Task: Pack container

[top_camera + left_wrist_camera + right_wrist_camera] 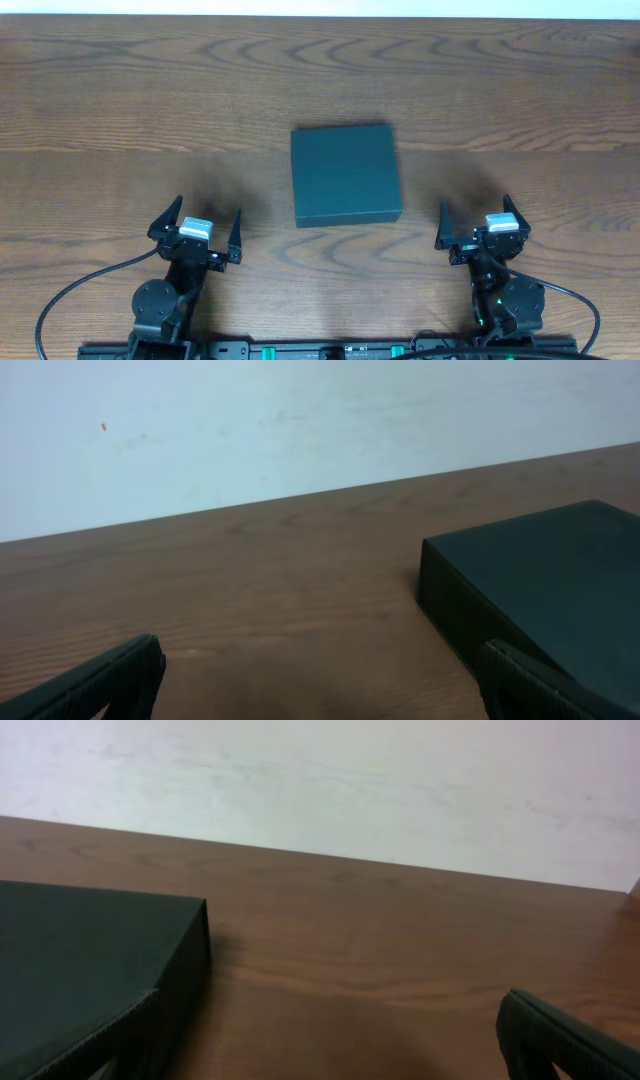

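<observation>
Left gripper (208,210), lower left of the overhead frame: its two dark fingers are spread wide apart with only bare wood between them, grasping nothing. In the left wrist view the fingers (100,685) show only as dark tips in the two bottom corners of the frame.

Right gripper (476,205), lower right of the overhead frame: its fingers are likewise spread wide and released, with nothing between them. In the right wrist view one finger (565,1045) sits in the bottom right corner.

The container (346,175), a dark teal-green rectangular box, lies flat with its lid closed just right of the overhead frame's centre. It sits between the two grippers and a little above them in the frame, touching neither. It fills the lower right of the left wrist view (560,580) and the lower left of the right wrist view (80,960).

It rests on a brown wood-grain table (120,100) that fills the overhead frame. A pale wall (300,420) spans the top of both wrist views. Black cables (80,285) curve along the bottom edge beside the arm bases.
</observation>
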Robot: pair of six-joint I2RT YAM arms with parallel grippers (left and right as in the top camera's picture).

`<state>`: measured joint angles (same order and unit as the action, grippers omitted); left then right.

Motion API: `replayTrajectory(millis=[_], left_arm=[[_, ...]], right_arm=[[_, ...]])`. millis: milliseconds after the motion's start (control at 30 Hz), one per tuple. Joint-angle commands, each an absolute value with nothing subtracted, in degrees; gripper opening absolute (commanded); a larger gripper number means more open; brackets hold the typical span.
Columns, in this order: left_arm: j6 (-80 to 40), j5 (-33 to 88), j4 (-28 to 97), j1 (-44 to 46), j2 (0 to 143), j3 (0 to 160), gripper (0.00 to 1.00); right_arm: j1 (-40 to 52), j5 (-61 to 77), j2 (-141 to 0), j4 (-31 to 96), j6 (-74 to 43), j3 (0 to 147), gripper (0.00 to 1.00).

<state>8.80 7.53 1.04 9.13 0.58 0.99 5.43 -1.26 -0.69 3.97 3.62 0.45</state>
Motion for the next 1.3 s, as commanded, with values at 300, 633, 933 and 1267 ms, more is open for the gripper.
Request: replayTrajectory(millis=[300, 633, 933, 1267], left_arm=[[2.48, 9.67, 3.18, 9.34, 0.23, 0.23, 0.99], [1.39, 9.67, 3.18, 9.34, 0.23, 0.23, 0.99], [1.39, 9.67, 3.18, 9.34, 0.23, 0.23, 0.99], [1.39, 9.67, 3.18, 9.34, 0.23, 0.23, 0.99]], right_arm=[[5.87, -1.5, -0.32, 4.16, 4.36, 0.32, 0.99], [5.87, -1.5, -0.32, 4.16, 4.36, 0.32, 0.99], [5.87, -1.5, -0.32, 4.16, 4.36, 0.32, 0.99], [5.87, -1.5, -0.32, 4.16, 4.36, 0.32, 0.99]])
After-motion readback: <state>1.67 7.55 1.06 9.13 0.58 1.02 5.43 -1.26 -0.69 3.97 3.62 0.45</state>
